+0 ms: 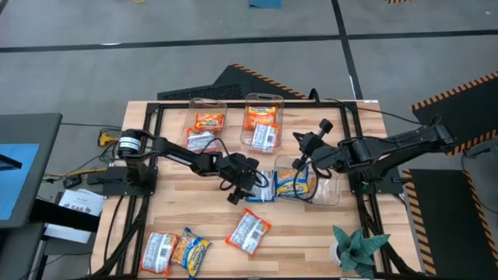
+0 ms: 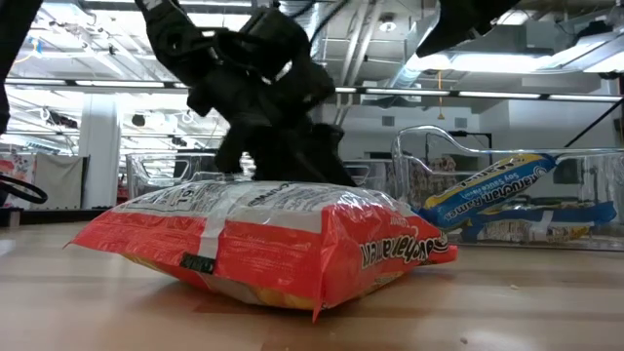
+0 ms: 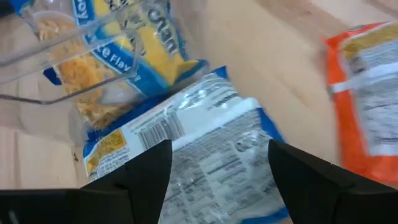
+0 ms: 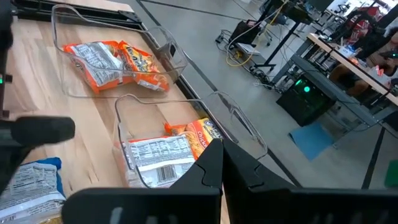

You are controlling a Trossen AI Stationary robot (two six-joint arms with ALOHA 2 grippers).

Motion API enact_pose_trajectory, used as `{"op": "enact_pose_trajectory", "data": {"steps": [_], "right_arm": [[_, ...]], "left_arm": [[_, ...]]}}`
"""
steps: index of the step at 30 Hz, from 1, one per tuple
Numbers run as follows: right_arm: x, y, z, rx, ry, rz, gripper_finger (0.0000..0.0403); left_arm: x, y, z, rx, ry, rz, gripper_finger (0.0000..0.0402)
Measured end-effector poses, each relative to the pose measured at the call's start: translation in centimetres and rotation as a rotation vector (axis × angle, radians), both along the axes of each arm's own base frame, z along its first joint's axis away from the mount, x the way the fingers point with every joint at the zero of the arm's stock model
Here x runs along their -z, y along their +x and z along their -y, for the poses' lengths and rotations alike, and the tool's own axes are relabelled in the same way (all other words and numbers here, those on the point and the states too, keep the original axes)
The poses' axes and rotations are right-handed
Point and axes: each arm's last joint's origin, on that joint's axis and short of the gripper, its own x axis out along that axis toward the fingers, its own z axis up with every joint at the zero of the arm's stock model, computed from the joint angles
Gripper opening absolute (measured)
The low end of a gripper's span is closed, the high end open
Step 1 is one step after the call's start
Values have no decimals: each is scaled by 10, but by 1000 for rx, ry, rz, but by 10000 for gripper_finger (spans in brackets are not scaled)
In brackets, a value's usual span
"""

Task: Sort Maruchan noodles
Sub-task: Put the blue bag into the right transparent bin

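Note:
My left gripper (image 3: 217, 180) is open over a blue-edged noodle packet (image 3: 205, 149) that lies back side up on the table (image 1: 263, 191), beside a clear bin (image 1: 325, 187) holding a blue-yellow packet (image 1: 294, 183). Both fingers stand within the packet's width. My right gripper (image 4: 219, 167) is shut and stays above the table near that bin's far side (image 1: 305, 159). Two clear bins at the far edge hold orange and silver-white packets (image 1: 207, 122) (image 1: 262, 124). Three loose packets lie near the near edge (image 1: 159, 250) (image 1: 191, 250) (image 1: 249, 232). My left gripper comes at the blue-edged packet from above, its open fingers (image 3: 149, 171) over the printed back (image 3: 249, 155). The packet lies flat on the table. I cannot tell whether the fingers touch it.
In the low view an orange-red packet (image 2: 263, 244) fills the foreground. A small potted plant (image 1: 354, 250) stands at the near right corner. A black frame (image 1: 156, 140) runs around the tabletop. Bare wood (image 1: 311, 233) lies between the loose packets and the plant.

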Motion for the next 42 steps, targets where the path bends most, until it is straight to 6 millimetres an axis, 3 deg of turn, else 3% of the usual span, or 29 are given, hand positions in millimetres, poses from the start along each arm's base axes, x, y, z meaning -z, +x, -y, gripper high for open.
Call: {"op": "enact_pose_trajectory", "data": {"steps": [5, 10, 13, 17, 20, 24, 27, 34, 39, 42], "right_arm": [[0, 0, 0, 1, 3, 0, 22], [0, 0, 0, 2, 5, 3, 22], [0, 0, 0, 2, 6, 3, 22], [0, 0, 0, 3, 11, 8, 22], [0, 0, 0, 3, 10, 7, 22], [0, 0, 0, 3, 10, 5, 22], [0, 0, 0, 3, 10, 4, 22], [0, 0, 0, 2, 11, 8, 22], [0, 0, 0, 2, 12, 14, 22], [-1, 0, 0, 2, 12, 17, 22]], "left_arm": [[21, -1, -2, -57, 44, -97, 256], [28, -4, -3, -143, 57, -177, 236], [30, -7, -2, -194, 99, -216, 181], [31, -9, 1, -220, 106, -246, 47], [27, -11, 3, -233, 90, -255, 13], [8, -19, 8, -210, 113, -236, 4], [-20, -28, 11, -198, 152, -184, 2], [-88, -41, 11, -186, 226, 141, 0], [-106, -37, 4, -104, 186, 435, 0], [-103, -27, -3, -52, 139, 541, 0]]}}
